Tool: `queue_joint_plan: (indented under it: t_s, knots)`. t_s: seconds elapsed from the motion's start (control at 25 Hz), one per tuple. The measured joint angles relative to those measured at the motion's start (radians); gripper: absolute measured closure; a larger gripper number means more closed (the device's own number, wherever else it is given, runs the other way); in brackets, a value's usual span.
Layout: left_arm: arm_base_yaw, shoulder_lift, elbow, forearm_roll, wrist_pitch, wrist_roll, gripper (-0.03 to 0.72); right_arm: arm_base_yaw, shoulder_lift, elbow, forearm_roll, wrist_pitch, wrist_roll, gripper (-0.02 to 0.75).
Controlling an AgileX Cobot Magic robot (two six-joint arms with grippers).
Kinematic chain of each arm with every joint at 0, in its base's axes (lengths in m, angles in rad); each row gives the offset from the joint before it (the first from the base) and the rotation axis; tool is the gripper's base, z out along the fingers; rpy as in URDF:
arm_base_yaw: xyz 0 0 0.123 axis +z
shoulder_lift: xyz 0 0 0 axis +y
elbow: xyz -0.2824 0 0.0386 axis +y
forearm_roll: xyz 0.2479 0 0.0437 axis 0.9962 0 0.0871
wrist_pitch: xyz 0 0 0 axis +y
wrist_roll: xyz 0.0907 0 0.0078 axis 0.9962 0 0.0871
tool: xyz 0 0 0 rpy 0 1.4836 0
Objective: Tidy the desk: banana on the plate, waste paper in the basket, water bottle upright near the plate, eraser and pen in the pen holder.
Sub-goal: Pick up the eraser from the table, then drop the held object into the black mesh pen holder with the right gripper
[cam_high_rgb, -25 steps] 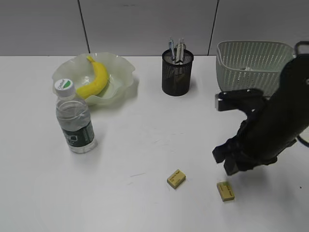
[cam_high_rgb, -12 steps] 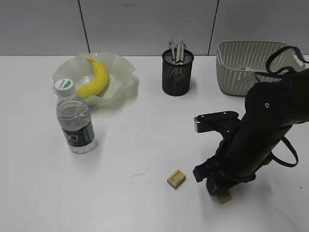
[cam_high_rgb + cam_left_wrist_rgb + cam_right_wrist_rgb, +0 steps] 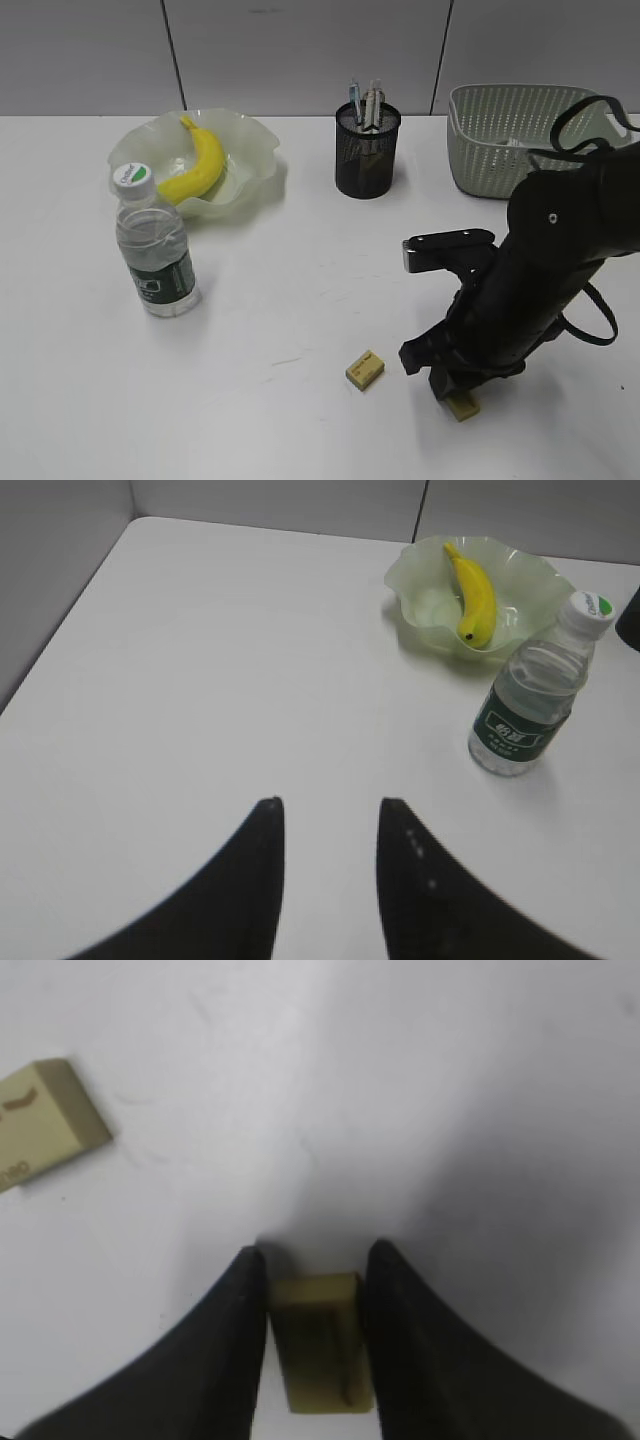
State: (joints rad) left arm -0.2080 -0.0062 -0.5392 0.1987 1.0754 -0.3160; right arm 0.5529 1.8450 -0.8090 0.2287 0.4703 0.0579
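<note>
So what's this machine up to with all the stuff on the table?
It is tidying a desk. The right gripper is down on the desk with its fingers on either side of a small yellow eraser; a second eraser lies beside it. The banana already sits on the plate, the bottle stands upright nearby, and pens are in the holder. The left gripper hangs over bare desk, holding nothing.

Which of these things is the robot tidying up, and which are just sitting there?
Part of the job: banana on the plate; bottle; pen holder with pens; basket; eraser between the right end effector's fingers; second eraser on the desk.

Just there: grey wall; left end effector, open and holding nothing.
</note>
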Motion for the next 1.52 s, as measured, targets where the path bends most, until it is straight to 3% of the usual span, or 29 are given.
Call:
queue_joint_plan:
  t_s: [0.08,0.28,0.4,0.64,0.88,1.04,1.12,1.32,1.52]
  knots:
    - [0.000,0.000,0.000,0.000,0.000,0.000,0.451,0.000,0.001,0.000,-0.010,0.000,0.001,0.532]
    - [0.000,0.000,0.000,0.000,0.000,0.000,0.451,0.000,-0.026,-0.018,-0.084,-0.039,0.002,0.532]
    - [0.000,0.000,0.000,0.000,0.000,0.000,0.451,-0.002,-0.065,-0.115,-0.182,-0.156,0.002,0.532]
    - [0.000,0.000,0.000,-0.001,0.000,0.000,0.451,-0.064,0.064,-0.561,-0.265,-0.301,0.002,0.532]
    - [0.000,0.000,0.000,-0.001,0.000,0.000,0.451,-0.118,0.317,-0.991,-0.285,-0.081,0.002,0.533]
    - [0.000,0.000,0.000,-0.001,0.000,0.000,0.451,-0.118,0.401,-1.120,-0.286,-0.015,0.002,0.533]
    - [0.000,0.000,0.000,-0.001,0.000,0.000,0.451,-0.118,0.412,-1.130,-0.287,-0.008,0.002,0.497]
    - [0.000,0.000,0.000,-0.001,0.000,0.000,0.452,-0.118,0.412,-1.136,-0.316,0.043,0.002,0.272]
    - [0.000,0.000,0.000,-0.001,0.000,0.000,0.452,-0.118,0.329,-1.087,-0.329,0.186,0.002,0.253]
